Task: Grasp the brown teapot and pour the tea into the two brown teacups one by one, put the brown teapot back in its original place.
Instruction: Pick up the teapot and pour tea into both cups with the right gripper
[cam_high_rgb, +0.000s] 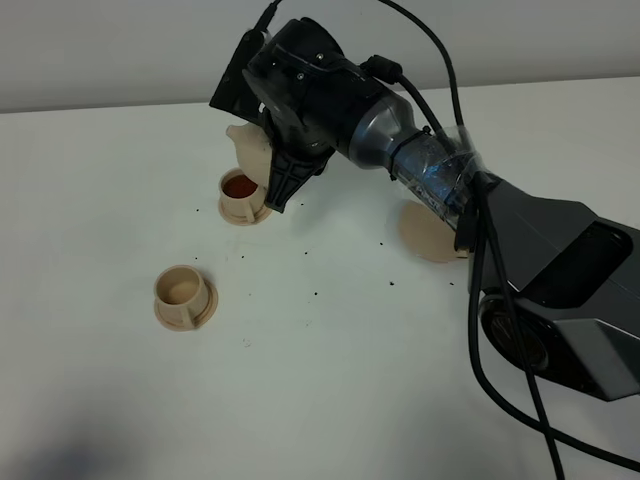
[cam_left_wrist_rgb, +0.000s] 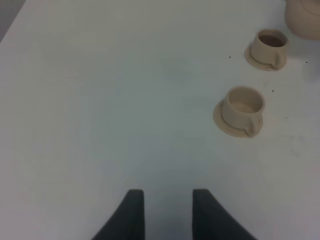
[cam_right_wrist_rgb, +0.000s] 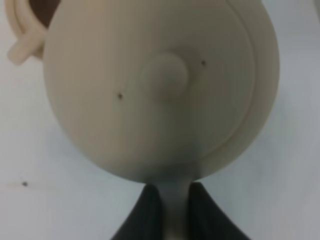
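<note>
The brown teapot (cam_high_rgb: 248, 148) hangs tilted over the far teacup (cam_high_rgb: 240, 196), which holds reddish-brown tea. My right gripper (cam_high_rgb: 281, 186) is shut on the teapot's handle (cam_right_wrist_rgb: 173, 200); the lid and knob of the teapot (cam_right_wrist_rgb: 160, 85) fill the right wrist view. The near teacup (cam_high_rgb: 183, 297) stands apart from it and looks empty. The pale disc saucer (cam_high_rgb: 428, 238) lies half hidden under the right arm. My left gripper (cam_left_wrist_rgb: 167, 212) is open above bare table, well short of the near teacup (cam_left_wrist_rgb: 243, 111) and the far teacup (cam_left_wrist_rgb: 268, 48).
Small dark specks (cam_high_rgb: 316, 293) are scattered on the white table (cam_high_rgb: 330, 400) between the cups and the saucer. The right arm (cam_high_rgb: 540, 260) and its cables cross the right side of the table. The back edge meets a grey wall.
</note>
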